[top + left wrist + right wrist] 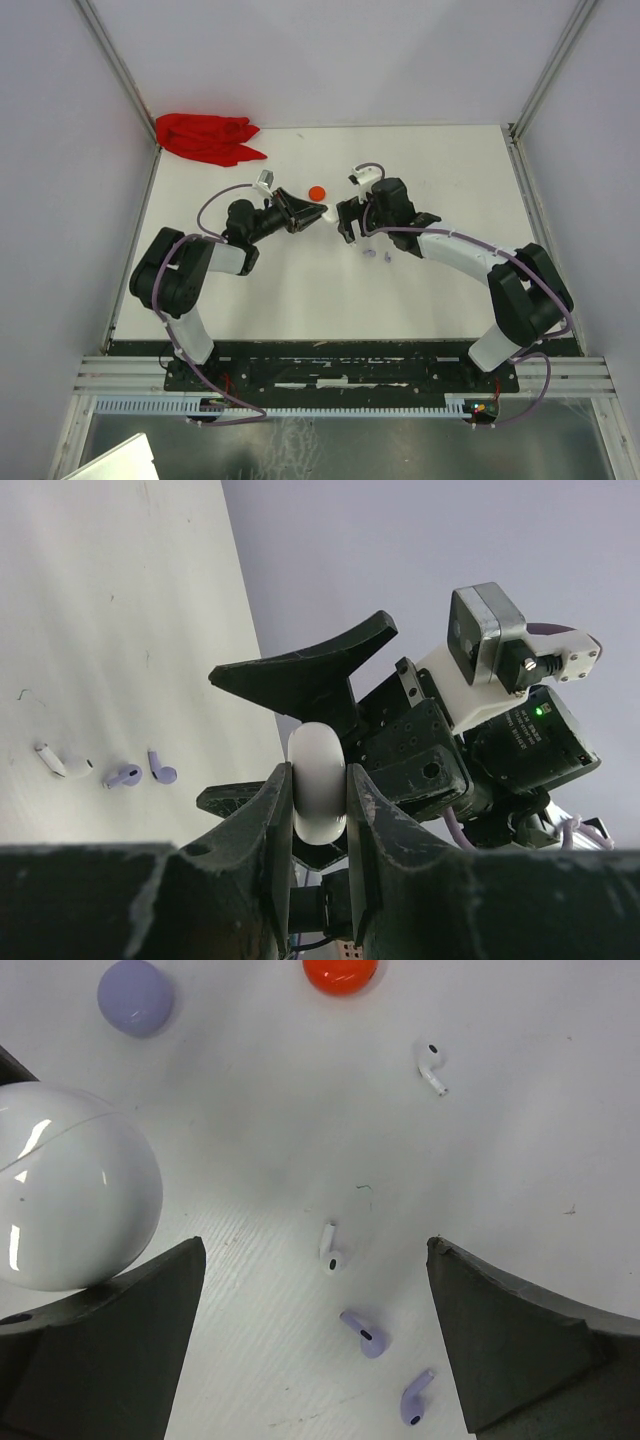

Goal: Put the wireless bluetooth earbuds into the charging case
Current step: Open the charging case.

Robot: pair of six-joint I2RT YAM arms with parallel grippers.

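The wireless bluetooth earbuds (372,256) lie loose on the white table (250,1130). A whitish earbud (330,1248) sits mid-frame in the right wrist view, a second whitish earbud (430,1065) lies toward 1 o'clock from it, and two purple earbuds (362,1333) lie near each other, not touching, toward 5 o'clock. The charging case (318,810), a smooth white rounded shell with a seam line, is at 9 o'clock from them, clamped between the fingers of the left gripper (318,770). The right gripper (348,224) hangs over the earbuds, jaws spread wide and holding nothing. An orange disc (340,970) lies at 12 o'clock and a purple disc (135,995) at 11 o'clock. A red cloth (205,138) is bunched at the table's far corner, at 10 o'clock in the top view.
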